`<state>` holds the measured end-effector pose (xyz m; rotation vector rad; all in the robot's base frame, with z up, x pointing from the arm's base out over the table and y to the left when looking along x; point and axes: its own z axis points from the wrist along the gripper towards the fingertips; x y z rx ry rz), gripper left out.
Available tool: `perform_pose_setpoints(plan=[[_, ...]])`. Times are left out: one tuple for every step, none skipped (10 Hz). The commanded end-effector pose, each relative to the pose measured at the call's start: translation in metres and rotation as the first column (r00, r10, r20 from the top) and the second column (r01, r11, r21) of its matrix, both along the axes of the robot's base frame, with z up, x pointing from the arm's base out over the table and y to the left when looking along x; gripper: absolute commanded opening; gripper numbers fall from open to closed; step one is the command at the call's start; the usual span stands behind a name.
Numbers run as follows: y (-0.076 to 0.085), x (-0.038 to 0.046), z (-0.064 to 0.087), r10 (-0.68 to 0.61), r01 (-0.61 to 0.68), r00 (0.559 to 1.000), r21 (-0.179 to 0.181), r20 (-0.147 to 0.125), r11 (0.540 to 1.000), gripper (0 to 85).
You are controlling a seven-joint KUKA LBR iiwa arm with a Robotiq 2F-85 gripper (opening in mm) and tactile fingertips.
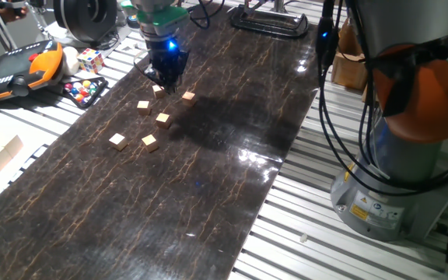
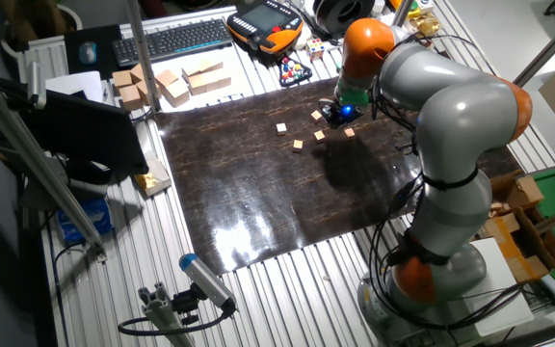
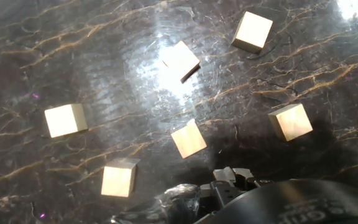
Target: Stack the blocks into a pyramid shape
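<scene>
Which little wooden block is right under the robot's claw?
The block tucked just below the gripper, in the middle of the group. The other five lie scattered farther out on the dark mat, none stacked.

A robotics lab. The desk (image 1: pixel 348 233) is built of ribbed aluminium rails with a dark marble-patterned mat (image 1: pixel 208 194) laid over it. Beyond the gripper (image 1: pixel 164 78) lie an orange teach pendant (image 1: pixel 18 70), a keyboard (image 2: pixel 171 39) and loose cables (image 1: pixel 341 117), and a camera (image 2: pixel 205 280) is clamped at the desk's edge.
</scene>
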<state>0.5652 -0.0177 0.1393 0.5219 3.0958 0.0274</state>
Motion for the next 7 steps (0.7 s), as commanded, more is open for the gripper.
perform_pose_setpoints(plan=[[-0.0005, 0.0003, -0.0014, 0.000, 0.000, 1.000, 0.000, -0.001, 1.000, 0.7], [-0.0004, 0.0004, -0.0030, -0.001, 0.001, 1.000, 0.003, -0.003, 1.000, 0.7], [-0.0004, 0.0004, -0.0030, 0.002, -0.002, 1.000, 0.003, -0.004, 1.000, 0.7], [-0.0004, 0.0004, -0.0030, 0.016, -0.016, 1.000, 0.005, -0.016, 1.000, 0.7], [-0.0004, 0.0004, -0.0030, 0.021, -0.021, 0.999, 0.007, -0.035, 1.000, 0.7], [-0.0004, 0.0004, -0.0030, 0.016, -0.016, 0.999, -0.001, -0.038, 1.000, 0.7], [-0.0004, 0.0004, -0.0030, 0.027, -0.027, 0.999, -0.004, -0.032, 1.000, 0.7]])
